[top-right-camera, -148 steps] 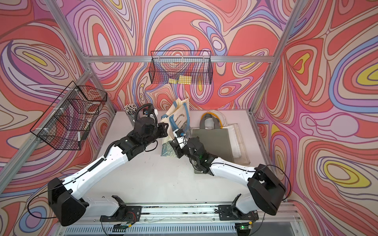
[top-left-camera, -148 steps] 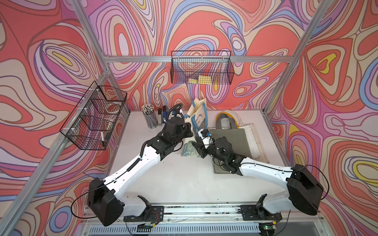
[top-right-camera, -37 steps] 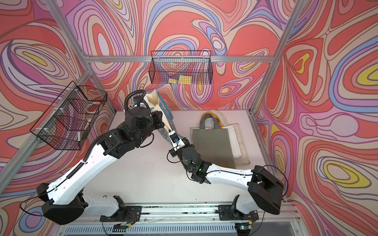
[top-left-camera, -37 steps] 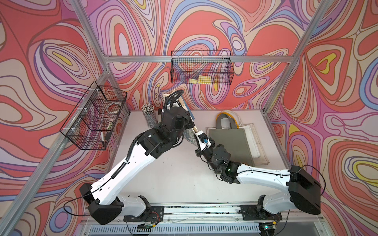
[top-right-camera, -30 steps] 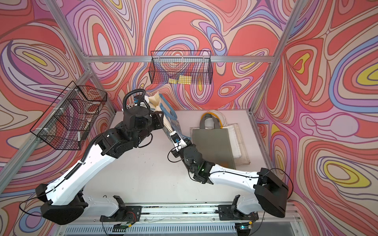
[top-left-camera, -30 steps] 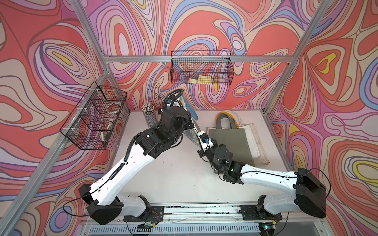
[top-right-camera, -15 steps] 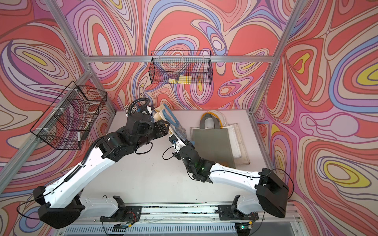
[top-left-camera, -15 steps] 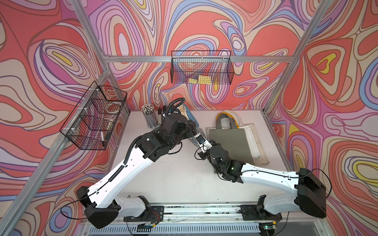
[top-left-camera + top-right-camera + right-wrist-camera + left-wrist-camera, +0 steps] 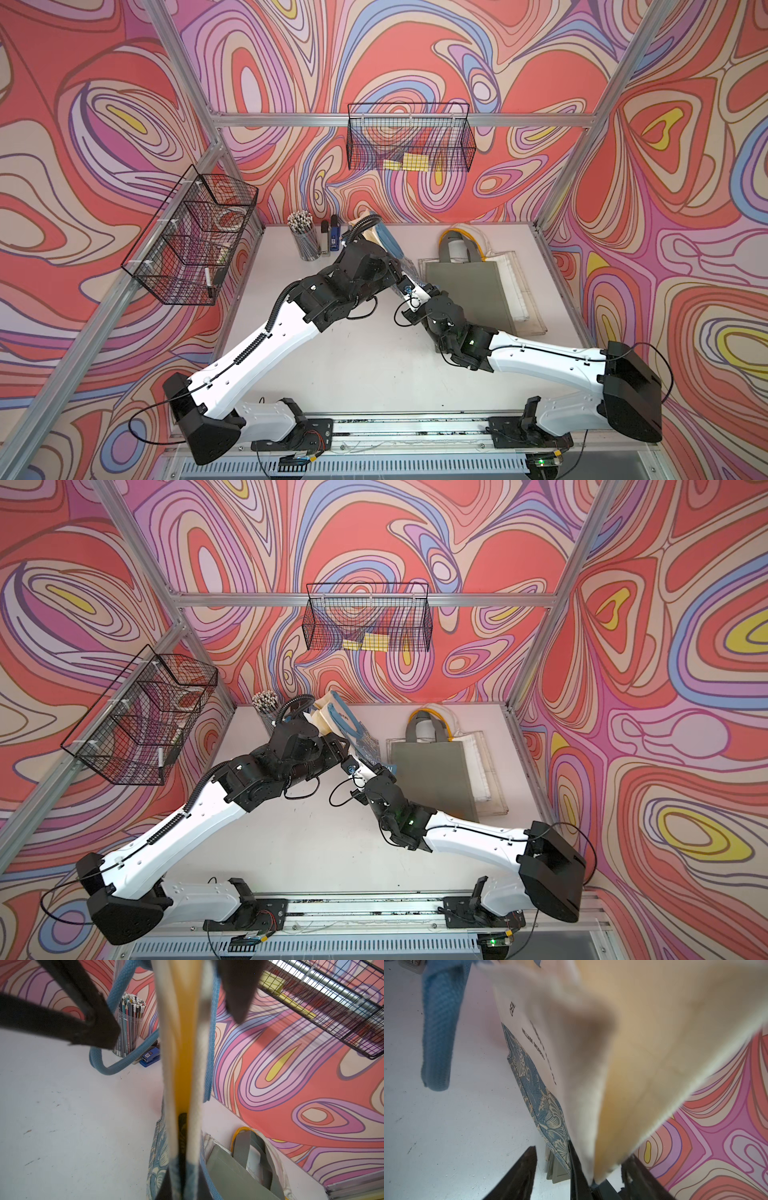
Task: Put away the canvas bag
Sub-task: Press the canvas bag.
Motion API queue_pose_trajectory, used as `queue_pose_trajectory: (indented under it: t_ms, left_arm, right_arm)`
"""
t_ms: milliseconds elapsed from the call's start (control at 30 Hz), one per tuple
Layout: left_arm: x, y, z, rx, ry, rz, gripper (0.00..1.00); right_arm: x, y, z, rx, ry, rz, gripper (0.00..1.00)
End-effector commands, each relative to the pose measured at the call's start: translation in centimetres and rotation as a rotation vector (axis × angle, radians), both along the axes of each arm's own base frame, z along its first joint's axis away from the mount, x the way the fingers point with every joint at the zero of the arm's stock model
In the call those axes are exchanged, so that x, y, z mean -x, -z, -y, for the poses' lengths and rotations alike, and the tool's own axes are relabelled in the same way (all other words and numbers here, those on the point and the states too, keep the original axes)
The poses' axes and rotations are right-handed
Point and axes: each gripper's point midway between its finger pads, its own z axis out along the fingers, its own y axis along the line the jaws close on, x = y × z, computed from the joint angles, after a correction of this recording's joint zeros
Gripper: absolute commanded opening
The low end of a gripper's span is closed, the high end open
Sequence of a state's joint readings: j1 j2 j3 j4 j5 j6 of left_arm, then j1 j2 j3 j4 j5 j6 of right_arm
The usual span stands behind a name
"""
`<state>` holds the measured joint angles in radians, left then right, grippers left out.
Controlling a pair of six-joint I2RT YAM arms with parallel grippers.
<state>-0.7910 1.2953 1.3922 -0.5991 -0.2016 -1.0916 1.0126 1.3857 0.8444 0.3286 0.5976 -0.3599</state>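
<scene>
Two grippers meet at the canvas bag (image 9: 365,742), which is held on edge near the back of the table (image 9: 311,845): the left gripper (image 9: 175,1029) stands parted astride its cream top, seemingly clear of the cloth, while the right gripper (image 9: 182,1185) pinches its blue-patterned end

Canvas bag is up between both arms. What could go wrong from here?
1. Only the right gripper is shut on the canvas bag, at its patterned end. The left gripper stands open around its top edge, so the top may flop over or the bag may slip.
2. One blue handle loops down close to the pencil cup and stapler. A sweep could snag them and tip the cup.
</scene>
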Motion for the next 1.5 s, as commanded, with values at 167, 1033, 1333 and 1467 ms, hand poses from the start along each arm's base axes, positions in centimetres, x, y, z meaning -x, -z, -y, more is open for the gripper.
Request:
queue_pose_trajectory:
  t_ms: [167, 1033, 1333, 1467]
  left_arm:
    - [0.7, 1.7, -1.3, 0.000, -0.058, -0.029, 0.20]
    - [-0.8, -3.5, -1.4, 0.234, 0.152, -0.036, 0.00]
    - [-1.0, -5.2, -2.0, 0.322, 0.218, -0.052, 0.00]
    - [-1.2, -5.5, -2.7, 0.350, 0.226, -0.063, 0.00]
  right_arm:
    - [0.6, -2.9, -1.5, -0.086, -0.087, 0.147, 0.00]
    - [3.2, -1.1, -1.1, -0.223, -0.284, 0.069, 0.83]
    - [2.8, -1.3, -0.8, -0.215, -0.258, 0.113, 0.83]
    - [2.6, -2.3, 0.3, -0.234, -0.212, 0.163, 0.80]
